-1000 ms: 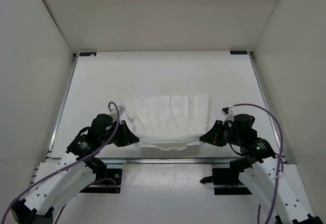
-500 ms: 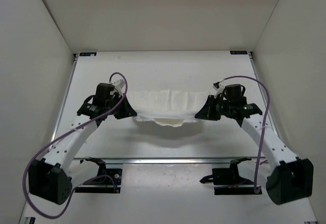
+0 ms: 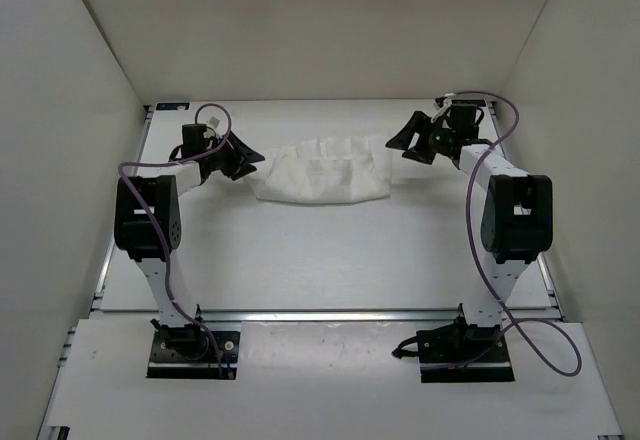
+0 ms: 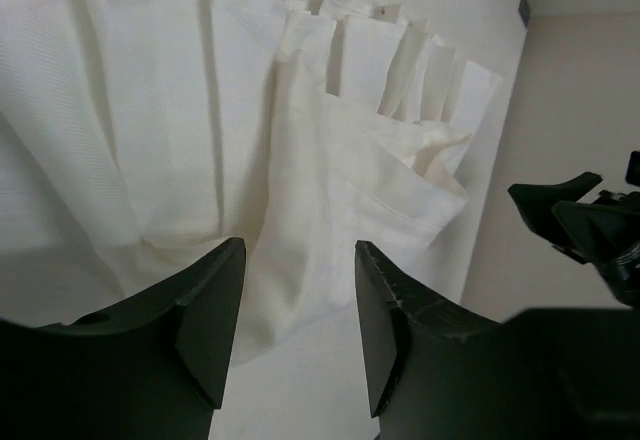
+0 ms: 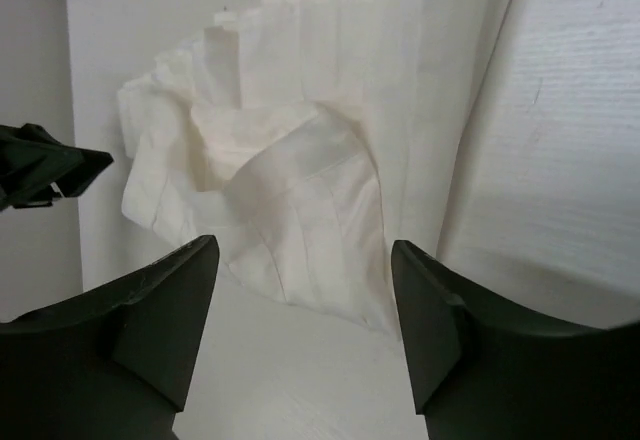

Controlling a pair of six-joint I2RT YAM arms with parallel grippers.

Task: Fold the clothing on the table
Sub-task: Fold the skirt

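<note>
White clothing, one piece, one table; left hand and right hand both spread, empty.

**Robot test cell in a laboratory, viewed from above.** A matte white surface is boxed in by plain white walls on the left, far and right sides, which give an even, bare backdrop. Thin metal rails run along its edges, and small black brackets sit at the far corners. Two arms rise from black base plates bolted side by side on a white ledge at the near edge. Purple cables loop loosely along each arm. Each arm carries a wrist camera, and both wrist views show the same white cloth between dark fingers.
</note>
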